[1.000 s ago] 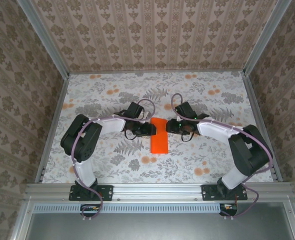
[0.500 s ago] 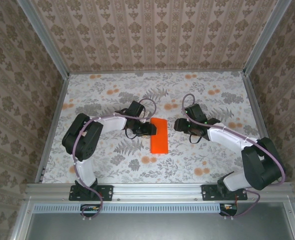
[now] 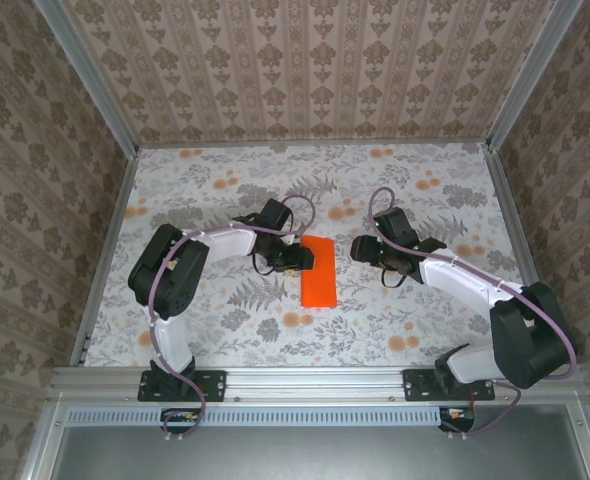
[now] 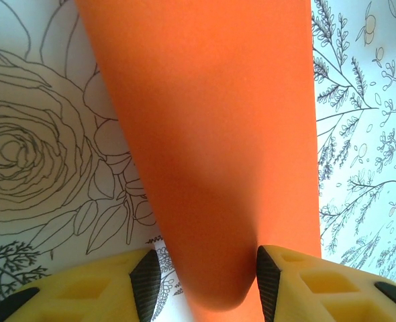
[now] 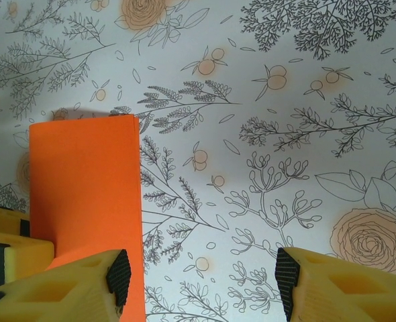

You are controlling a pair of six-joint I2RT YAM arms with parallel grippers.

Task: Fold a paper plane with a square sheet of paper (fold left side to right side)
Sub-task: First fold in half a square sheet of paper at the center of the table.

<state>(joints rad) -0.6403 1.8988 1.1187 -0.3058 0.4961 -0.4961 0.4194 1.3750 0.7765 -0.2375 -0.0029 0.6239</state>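
Top external: floral tbl (image 3: 215, 180), papered walls (image 3: 305, 60), orange sheet (image 3: 318, 275).

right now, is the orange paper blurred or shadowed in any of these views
Left wrist: the orange paper is soft, too near the lens, with a darker shadow band low down. Right wrist: crisp edges, even light. Top external: sharp, no glare.

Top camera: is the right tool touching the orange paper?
No, a strip of flowery table shows between the right tool and the orange paper.
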